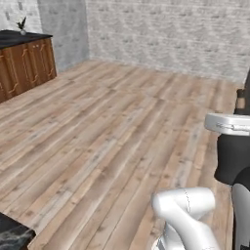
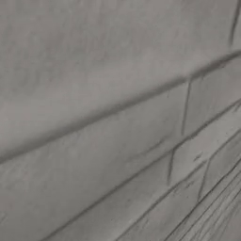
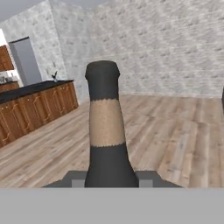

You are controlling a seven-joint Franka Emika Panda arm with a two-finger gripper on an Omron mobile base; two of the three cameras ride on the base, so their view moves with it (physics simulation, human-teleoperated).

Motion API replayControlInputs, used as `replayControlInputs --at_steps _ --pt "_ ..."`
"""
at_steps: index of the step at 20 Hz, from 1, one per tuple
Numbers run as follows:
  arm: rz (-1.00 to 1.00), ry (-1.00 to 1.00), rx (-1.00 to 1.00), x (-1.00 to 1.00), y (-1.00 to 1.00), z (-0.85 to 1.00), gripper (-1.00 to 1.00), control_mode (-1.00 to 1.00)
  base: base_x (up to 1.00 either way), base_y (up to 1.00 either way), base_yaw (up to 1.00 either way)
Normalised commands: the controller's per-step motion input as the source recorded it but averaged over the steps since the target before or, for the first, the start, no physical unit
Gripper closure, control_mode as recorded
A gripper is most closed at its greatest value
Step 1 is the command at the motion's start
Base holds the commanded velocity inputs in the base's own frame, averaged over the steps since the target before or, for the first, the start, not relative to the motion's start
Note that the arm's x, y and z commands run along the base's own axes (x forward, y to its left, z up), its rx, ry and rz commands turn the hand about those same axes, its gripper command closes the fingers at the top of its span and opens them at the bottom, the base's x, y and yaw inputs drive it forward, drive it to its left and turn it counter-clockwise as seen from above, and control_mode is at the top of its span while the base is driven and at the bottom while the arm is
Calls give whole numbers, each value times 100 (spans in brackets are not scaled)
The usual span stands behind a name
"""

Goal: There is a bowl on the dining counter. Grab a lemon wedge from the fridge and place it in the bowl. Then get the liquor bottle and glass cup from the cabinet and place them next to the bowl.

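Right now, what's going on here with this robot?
The white robot arm is out on the open wood-plank floor, carrying a dark glass bottle with a tan paper neck band. Its claw is closed around the bottle's lower body, with the neck standing up in front of the hand camera. A black-topped counter with brown wooden sides lies off to one side, and a grey brick wall is ahead.
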Motion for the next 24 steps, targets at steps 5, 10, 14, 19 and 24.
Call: replayControlInputs --at_steps 5,10,14,19,24 --pt "0 0 0 0 0 0 100 100 100 -37 42" --pt "0 0 0 0 0 0 100 100 100 -33 44" --pt "0 0 0 0 0 0 100 100 100 -26 47" --pt "0 0 0 0 0 0 100 100 100 -22 49" --pt "0 0 0 0 0 0 100 100 100 -23 48"
